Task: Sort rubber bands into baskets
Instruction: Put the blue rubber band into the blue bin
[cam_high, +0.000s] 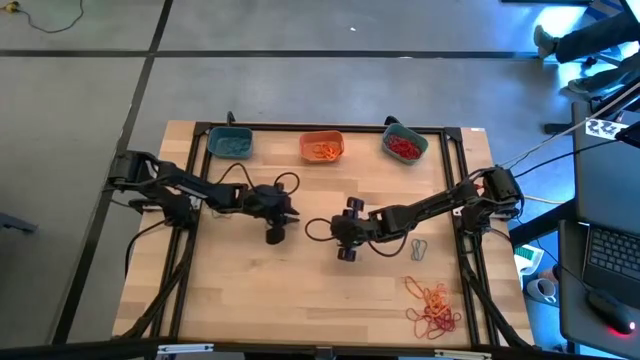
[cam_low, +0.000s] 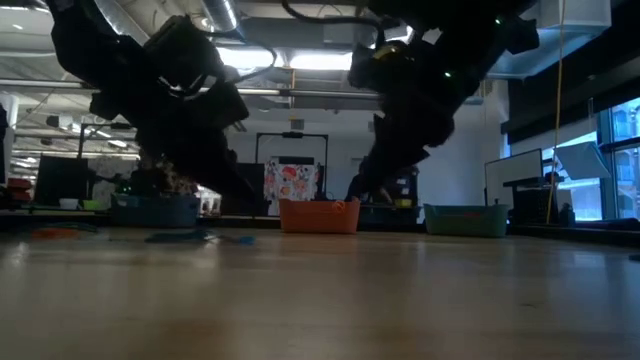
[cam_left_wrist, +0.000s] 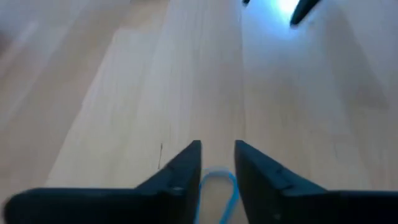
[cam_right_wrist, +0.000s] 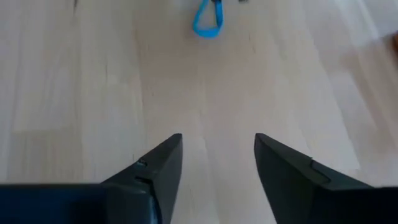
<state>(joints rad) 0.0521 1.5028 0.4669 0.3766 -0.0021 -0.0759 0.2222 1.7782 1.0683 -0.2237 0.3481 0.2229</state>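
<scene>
Left gripper (cam_left_wrist: 217, 163): over mid-table, left of centre; fingers narrowly parted, a blue rubber band (cam_left_wrist: 217, 193) on the table below them
Right gripper (cam_right_wrist: 217, 163): near table centre; fingers wide apart, nothing between them
Blue band ahead of right gripper (cam_right_wrist: 207, 20): lay flat on the wood, well apart from the fingers
Loose bands (cam_high: 433, 306): red and orange heap at front right; grey pair (cam_high: 419, 248) just beside the right arm
Baskets: teal (cam_high: 230, 144), orange (cam_high: 322, 147), teal holding red bands (cam_high: 404, 144), lined along the far edge
</scene>
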